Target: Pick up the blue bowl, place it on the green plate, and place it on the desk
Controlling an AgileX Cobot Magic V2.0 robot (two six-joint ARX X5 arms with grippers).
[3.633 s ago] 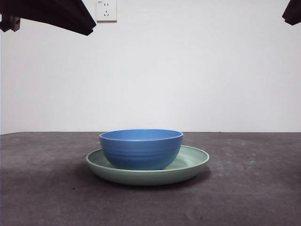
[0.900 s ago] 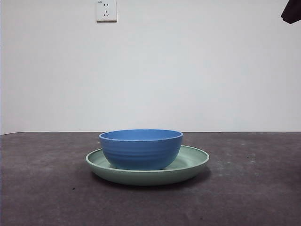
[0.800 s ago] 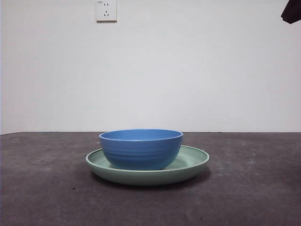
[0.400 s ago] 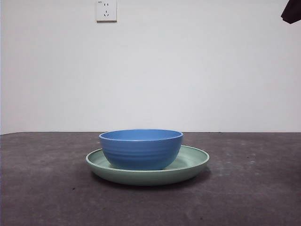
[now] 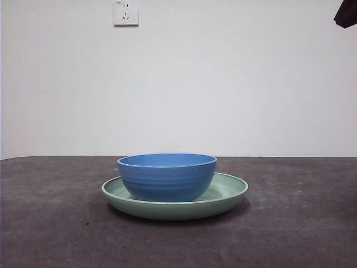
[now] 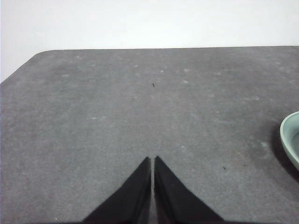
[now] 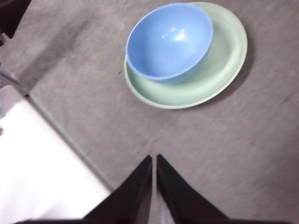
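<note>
Upper left of the front view: one wall socket (image 5: 126, 12) on the white wall. At centre, one blue bowl (image 5: 167, 176) sits inside one green plate (image 5: 228, 192), a little left of the plate's middle, on the desk (image 5: 50, 223). Far upper right, one black arm tip (image 5: 346, 13). Left gripper (image 6: 153, 159) and right gripper (image 7: 154, 157) each hover over the desk with jaws pressed together, holding nothing.

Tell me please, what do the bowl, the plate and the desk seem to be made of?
The blue bowl: glossy, with faint ridges and soft highlights; it looks like plastic or melamine, possibly glazed ceramic. The green plate: the same smooth sheen, probably the same material. The desk: matte, speckled dark grey, perhaps a laminate or stone-look top.
</note>
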